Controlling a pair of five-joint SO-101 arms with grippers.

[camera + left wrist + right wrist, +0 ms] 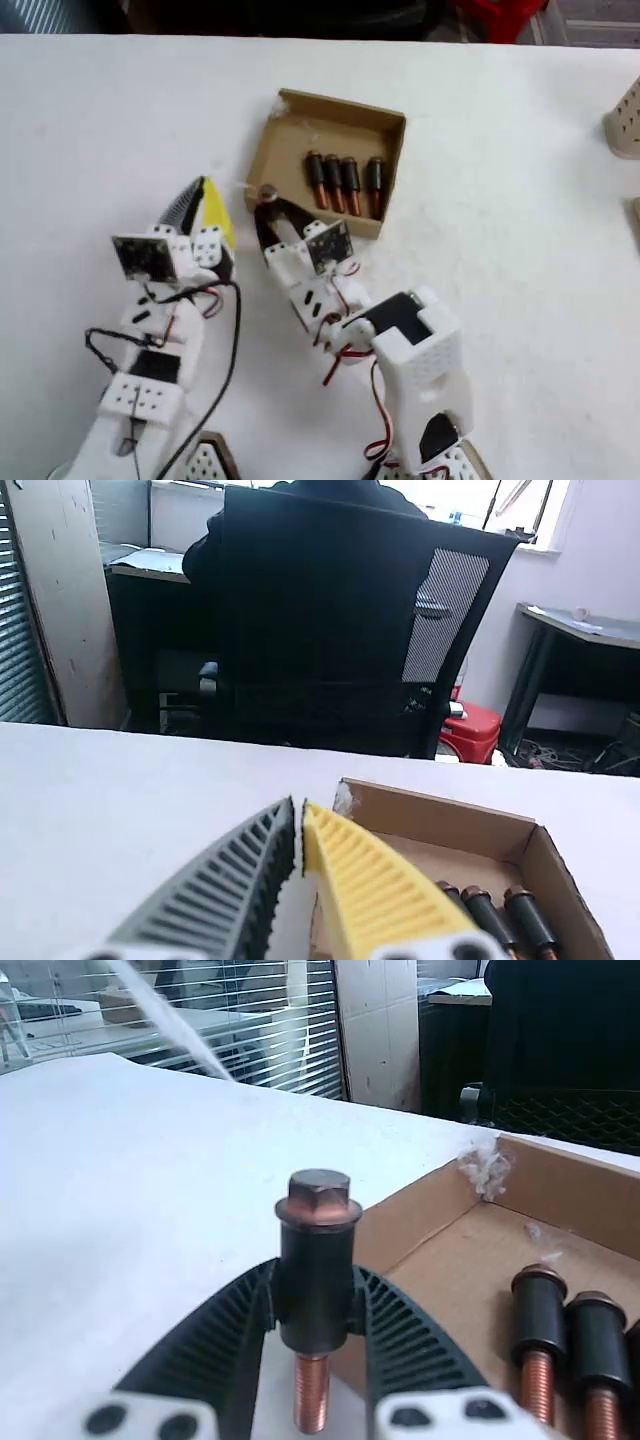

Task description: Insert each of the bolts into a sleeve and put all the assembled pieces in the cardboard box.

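On the white table (90,110), the left arm is sitting at the left with its gripper (203,184) clenched on nothing. Its grey and yellow fingers (350,870) are pressing together along their length, and the tip is pointing toward the far side, near the box (340,106) but apart from it. Just to its right, the right gripper (267,203) is grasping a dark sleeve (315,1280) between its black fingers (215,1335). A copper bolt (318,1195) is standing upright through the sleeve, with its hex head showing above and its threaded end below. This piece is sitting right by the box's left wall, close to the near corner; I cannot tell whether it is touching the cardboard. Farther right, inside the open box, four assembled pieces (345,185) are lying side by side toward its right half. Their heads are pointing at the far wall and their threads at the near wall. At the table's right edge a beige perforated object (625,120) is standing well apart from the box.
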